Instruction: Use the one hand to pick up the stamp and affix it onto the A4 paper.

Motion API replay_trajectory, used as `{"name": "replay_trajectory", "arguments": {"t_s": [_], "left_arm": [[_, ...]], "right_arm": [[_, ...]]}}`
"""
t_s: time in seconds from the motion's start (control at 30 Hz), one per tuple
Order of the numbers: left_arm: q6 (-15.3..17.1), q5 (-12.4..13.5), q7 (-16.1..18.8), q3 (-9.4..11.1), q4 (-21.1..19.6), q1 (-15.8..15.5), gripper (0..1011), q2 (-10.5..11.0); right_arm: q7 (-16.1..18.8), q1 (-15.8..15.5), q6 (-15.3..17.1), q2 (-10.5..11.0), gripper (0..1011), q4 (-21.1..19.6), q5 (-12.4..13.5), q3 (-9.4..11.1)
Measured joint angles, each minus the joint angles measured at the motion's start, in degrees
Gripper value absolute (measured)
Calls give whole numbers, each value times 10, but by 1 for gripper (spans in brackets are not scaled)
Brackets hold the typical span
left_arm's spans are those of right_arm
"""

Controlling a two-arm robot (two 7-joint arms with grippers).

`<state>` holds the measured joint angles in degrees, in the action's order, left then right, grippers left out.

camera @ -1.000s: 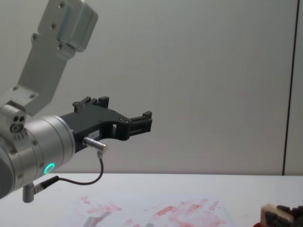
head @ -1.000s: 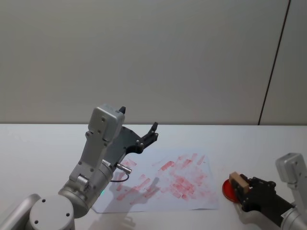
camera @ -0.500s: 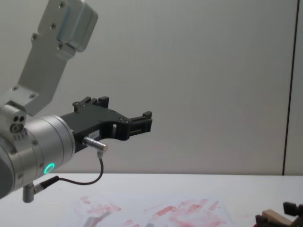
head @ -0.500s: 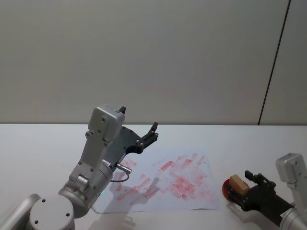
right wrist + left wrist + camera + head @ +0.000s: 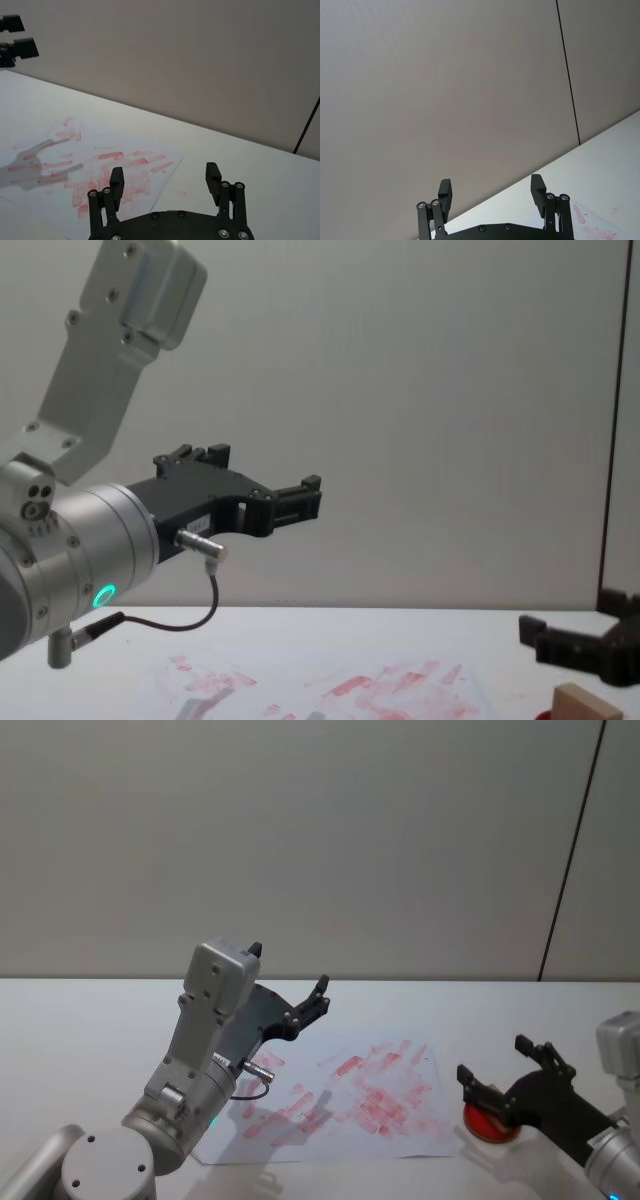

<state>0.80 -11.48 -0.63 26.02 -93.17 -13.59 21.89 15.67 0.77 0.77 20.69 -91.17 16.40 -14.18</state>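
Observation:
My right gripper (image 5: 494, 1063) hangs open and empty a little above the red ink pad (image 5: 489, 1122) at the table's right. In the chest view the stamp (image 5: 585, 706), a pale wood block, sits just below that gripper (image 5: 572, 616), apart from its fingers. The right wrist view shows its gripper (image 5: 165, 181) with the jaws spread wide and nothing between them. The A4 paper (image 5: 350, 1105) lies flat at mid-table, smeared with red marks, and also appears as the A4 paper (image 5: 100, 160) in the right wrist view. My left gripper (image 5: 290, 975) is parked open, raised above the sheet's left part.
The left arm's large silver wrist (image 5: 70, 560) with a green ring light fills the near left. The bare white table (image 5: 80, 1020) extends left of the sheet and behind it to the wall.
My right gripper opened and let go of the stamp, then lifted up and away from it. The stamp stays down by the ink pad. The left arm has not moved.

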Motion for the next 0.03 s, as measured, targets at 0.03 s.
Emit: {"name": "replay_trajectory", "arguments": {"t_s": [0.03], "left_arm": [[0,0,0,0,0,0,1002,0]], "right_arm": [[0,0,-1,0,1001,-2,1,0]]}}
